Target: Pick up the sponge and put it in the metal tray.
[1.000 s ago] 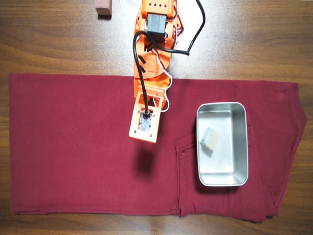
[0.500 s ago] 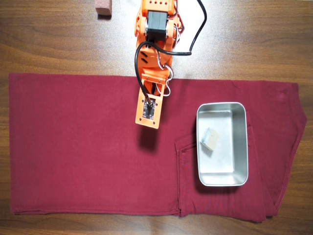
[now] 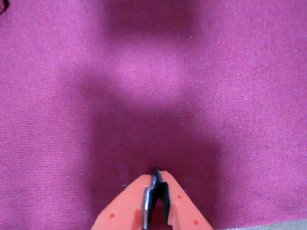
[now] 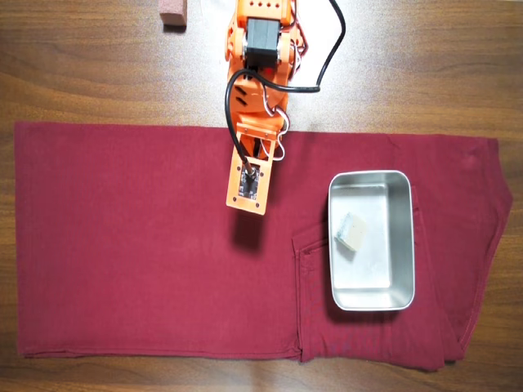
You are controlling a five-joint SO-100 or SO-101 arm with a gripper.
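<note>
In the overhead view the small pale beige sponge (image 4: 350, 233) lies inside the shiny metal tray (image 4: 402, 245), near its left wall. The tray sits on the right part of a dark red cloth (image 4: 122, 245). The orange arm reaches down from the top centre, and its wrist end hangs over the cloth left of the tray; the fingertips are hidden beneath it in that view. In the wrist view the orange gripper (image 3: 157, 176) is shut, with its tips together and nothing between them, above bare cloth (image 3: 153, 72). Sponge and tray are out of the wrist view.
A pinkish-brown block (image 4: 173, 13) stands on the wooden table (image 4: 82, 73) at the top edge, left of the arm's base. A black cable (image 4: 327, 49) loops off the arm. The cloth is folded and seamed around the tray.
</note>
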